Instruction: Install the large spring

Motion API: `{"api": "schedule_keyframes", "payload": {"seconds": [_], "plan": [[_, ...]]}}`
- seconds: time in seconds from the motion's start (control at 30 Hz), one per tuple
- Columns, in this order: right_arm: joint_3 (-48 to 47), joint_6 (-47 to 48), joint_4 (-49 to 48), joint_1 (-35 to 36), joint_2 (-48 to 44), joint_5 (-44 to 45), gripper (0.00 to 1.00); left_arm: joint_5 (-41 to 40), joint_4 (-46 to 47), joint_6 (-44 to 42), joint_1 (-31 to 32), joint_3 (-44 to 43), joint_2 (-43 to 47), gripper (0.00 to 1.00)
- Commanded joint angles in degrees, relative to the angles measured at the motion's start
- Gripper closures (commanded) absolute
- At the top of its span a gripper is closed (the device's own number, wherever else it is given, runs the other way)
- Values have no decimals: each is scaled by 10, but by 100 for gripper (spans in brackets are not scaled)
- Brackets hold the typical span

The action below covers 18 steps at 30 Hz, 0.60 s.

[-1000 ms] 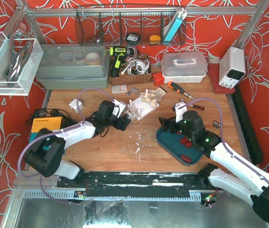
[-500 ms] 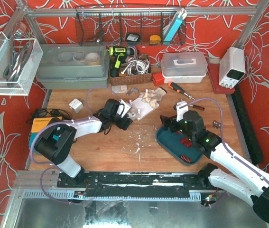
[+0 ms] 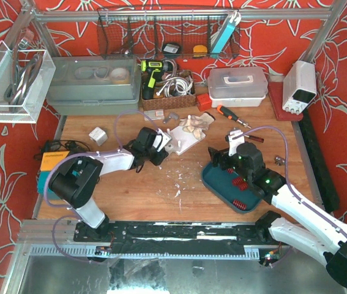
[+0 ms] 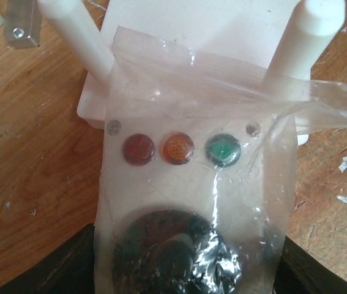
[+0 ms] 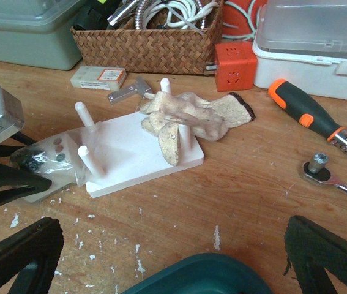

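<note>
The wooden surface (image 3: 136, 190) carries a white peg board (image 5: 136, 153) near its middle. A teal tray (image 3: 219, 182) sits at the board's 4 o'clock. Red springs (image 3: 237, 182) lie in that tray, and the large one should be among them, though I cannot single it out. I judge it light, springy lengthwise and ready to roll or pop out of a pinch. I would take it across the middle of the coil, leaving an end free for a peg.

My right arm reaches forward. My right gripper (image 3: 215, 160) hangs wide open and empty over the tray's 10 o'clock rim, facing the board. My left gripper (image 3: 159, 149) sits at the board's 8 o'clock, with its jaws on either side of a plastic bag (image 4: 191, 184) of small parts. I cannot tell whether they pinch it.
</note>
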State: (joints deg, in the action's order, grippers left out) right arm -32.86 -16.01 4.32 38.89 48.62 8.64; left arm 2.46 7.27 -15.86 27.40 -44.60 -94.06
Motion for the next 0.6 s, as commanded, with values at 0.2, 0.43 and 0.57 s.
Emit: {"api": "schedule_keyframes", "payload": {"seconds": [0.2,0.43,0.57], "plan": [[6,-10,12,2,-5,36,1,-104,18,32,1,33,48,67],[6,-13,17,2,-9,41,1,-234,-72,183,-66,-17,19,76],[6,-13,19,2,-12,42,1,-226,-95,230,-109,-26,5,78]]}}
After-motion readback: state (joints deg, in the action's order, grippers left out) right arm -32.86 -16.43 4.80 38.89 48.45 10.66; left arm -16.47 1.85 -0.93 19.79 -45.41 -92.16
